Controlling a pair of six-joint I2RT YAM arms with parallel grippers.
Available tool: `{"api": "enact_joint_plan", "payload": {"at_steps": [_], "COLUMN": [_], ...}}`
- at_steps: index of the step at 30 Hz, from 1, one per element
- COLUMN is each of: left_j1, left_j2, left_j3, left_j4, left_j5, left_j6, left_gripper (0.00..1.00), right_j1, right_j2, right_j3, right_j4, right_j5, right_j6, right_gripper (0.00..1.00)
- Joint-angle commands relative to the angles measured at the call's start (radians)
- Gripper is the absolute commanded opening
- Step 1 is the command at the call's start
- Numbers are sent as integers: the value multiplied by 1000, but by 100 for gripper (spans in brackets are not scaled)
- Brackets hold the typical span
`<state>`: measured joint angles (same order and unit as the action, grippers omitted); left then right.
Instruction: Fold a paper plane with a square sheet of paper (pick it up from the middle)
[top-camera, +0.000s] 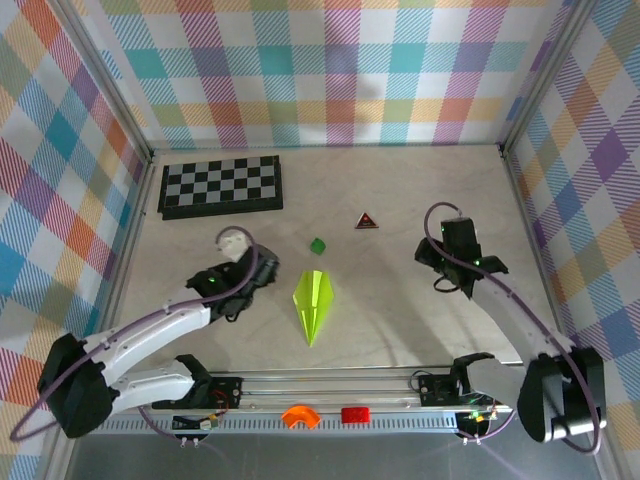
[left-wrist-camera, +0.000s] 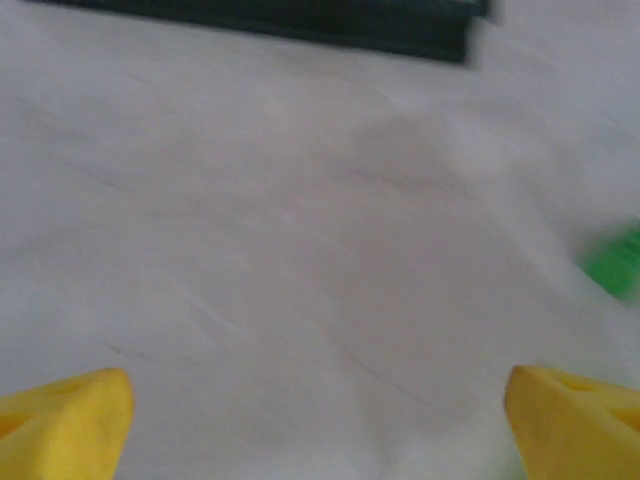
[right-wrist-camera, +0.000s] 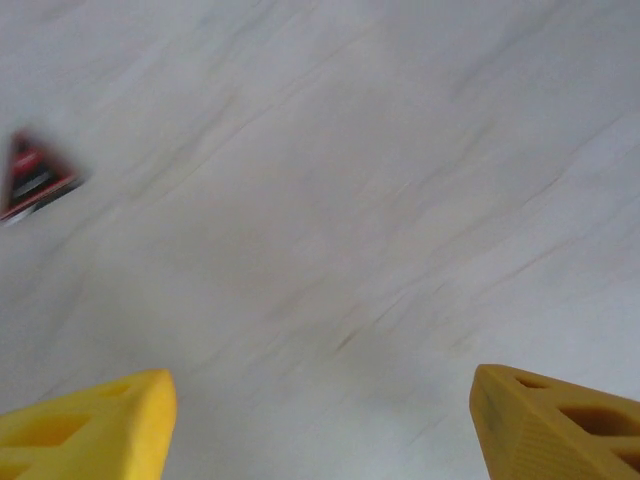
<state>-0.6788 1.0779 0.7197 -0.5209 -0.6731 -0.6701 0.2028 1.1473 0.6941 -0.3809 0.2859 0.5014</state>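
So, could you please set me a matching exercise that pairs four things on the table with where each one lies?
Things:
1. paper plane
2. chessboard
3. small green block
4. dark triangular piece

Places:
A. farthest left and farthest back of the four
B. nearest the front of the four
C. just behind the plane, in the middle
D. farthest right of the four

Pairs: 1-B, 2-A, 3-C, 4-D

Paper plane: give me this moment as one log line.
paper plane: folded, lying unheld | left gripper: open, empty | right gripper: open, empty
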Motion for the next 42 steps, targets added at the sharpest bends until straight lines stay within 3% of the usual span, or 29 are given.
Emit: {"api": "enact_joint_plan", "payload": {"at_steps": [1,4,8,11,12,16,22,25,28,30,32,33,42], "left_j1": [165,304,398,450,460,466,486,533,540,556,559,566,579], "left_j2": [-57,-35,54,123,148,263,352,437,462,486,518,492,510], "left_j3": [-52,-97,-160,-194,-216,-330,-297,-318,-307,-340,-379,-367,-341], "left_j4": [183,376,580,689,760,1135,1233,1349,1360,1418,1544,1476,1458], "left_j5": [-31,14,7,30,53,111,151,242,358,398,386,375,382], "left_j6": [243,353,468,498,517,612,671,670,712,696,696,673,672], "left_gripper": [100,100,100,100,100,100,100,100,100,100,100,100,100], "right_j1": [-37,-53,-75,-83,-106,-187,-201,-201,-194,-192,-193,-195,-195], "right_j2": [104,190,328,357,351,295,239,277,397,378,397,390,391], "right_j3": [11,-12,-75,-103,-95,-148,-219,-309,-349,-305,-282,-280,-286], "right_j4": [160,342,660,821,787,817,902,1163,1359,1235,1233,1202,1221], "right_j5": [186,181,112,-14,-93,-313,-391,-469,-409,-402,-292,-288,-280], "right_j6": [-232,-354,-491,-590,-629,-639,-612,-553,-538,-542,-489,-486,-484], "right_gripper": [78,79,80,82,81,80,80,81,81,84,88,100,99]}}
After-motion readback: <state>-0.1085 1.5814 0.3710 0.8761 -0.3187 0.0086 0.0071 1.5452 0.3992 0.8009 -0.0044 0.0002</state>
